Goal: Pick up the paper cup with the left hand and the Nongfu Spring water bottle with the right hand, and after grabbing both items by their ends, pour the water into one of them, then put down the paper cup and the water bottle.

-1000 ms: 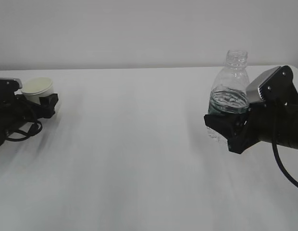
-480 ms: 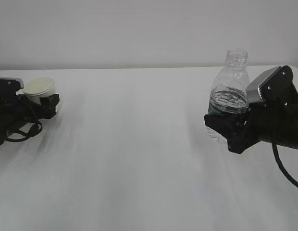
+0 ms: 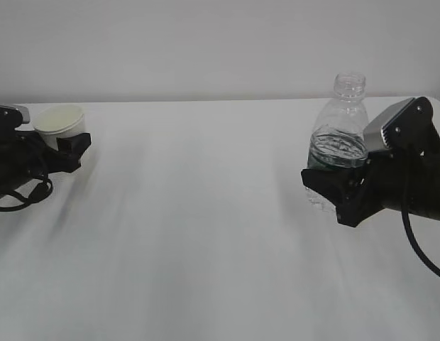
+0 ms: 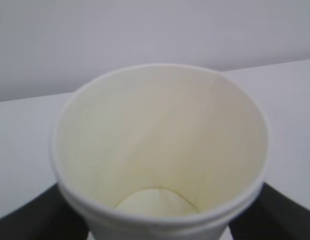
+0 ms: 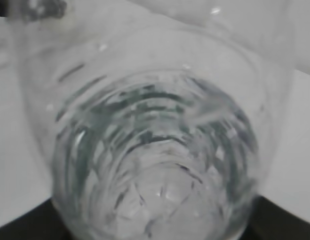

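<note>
Currently the grasp step is nearly complete: the left end effector [image 3: 62, 148] is closing on the paper cup [image 3: 59, 125] at the worktop's [image 3: 206, 213] left edge, and the right end effector [image 3: 332, 186] clamps the Nongfu Spring water bottle [image 3: 338, 142] low. Next move likely requires bringing both together for pouring.
</note>
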